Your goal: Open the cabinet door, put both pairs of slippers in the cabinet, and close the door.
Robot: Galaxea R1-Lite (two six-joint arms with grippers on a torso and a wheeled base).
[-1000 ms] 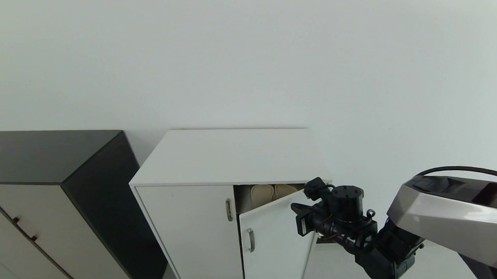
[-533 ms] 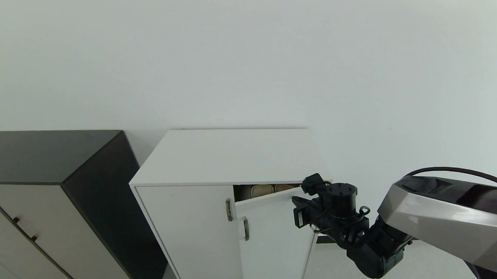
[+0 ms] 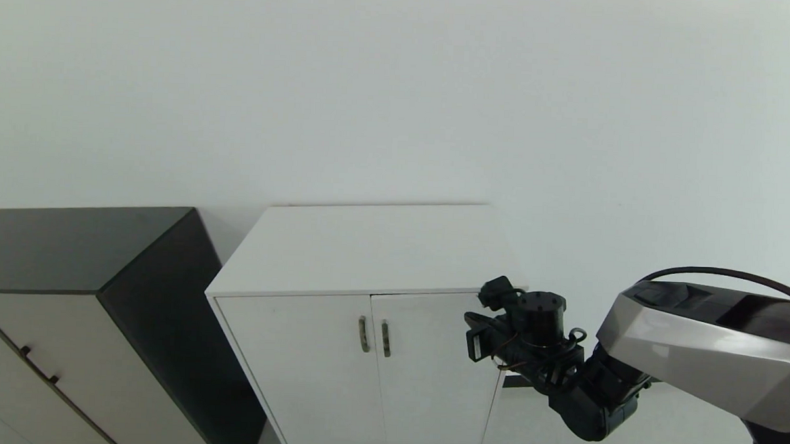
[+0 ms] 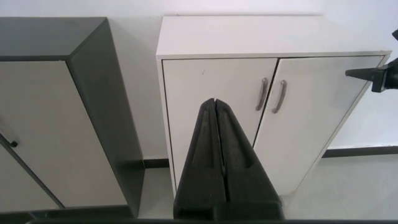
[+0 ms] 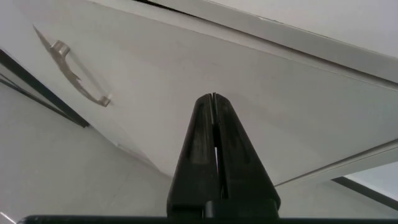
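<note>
The white cabinet [image 3: 368, 247] stands against the pale wall [image 3: 400, 84] with both of its doors shut flush. The left door [image 3: 298, 370] and the right door [image 3: 439, 381] meet at the middle, where their two upright metal handles [image 3: 385, 338] sit just beside each other. The right gripper [image 5: 214, 99] is clenched, its fingers pressed together with nothing between them. It is at the upper right part of the right door, close to the cabinet's right edge and just under the top panel. Whether its tips touch the door face cannot be told. The left gripper [image 4: 216, 102] is likewise clenched on nothing and hangs well back from the cabinet on the near side, pointed toward the left door. To the left of the white cabinet, with a narrow gap of wall between them, stands a dark cabinet [image 3: 149, 292] with a pale front that carries a small dark knob [image 3: 35, 364]. A dark baseboard [image 4: 360, 151] runs along the foot of the wall to the right of the white cabinet, and the light floor [image 4: 348, 186] lies in front of it.
</note>
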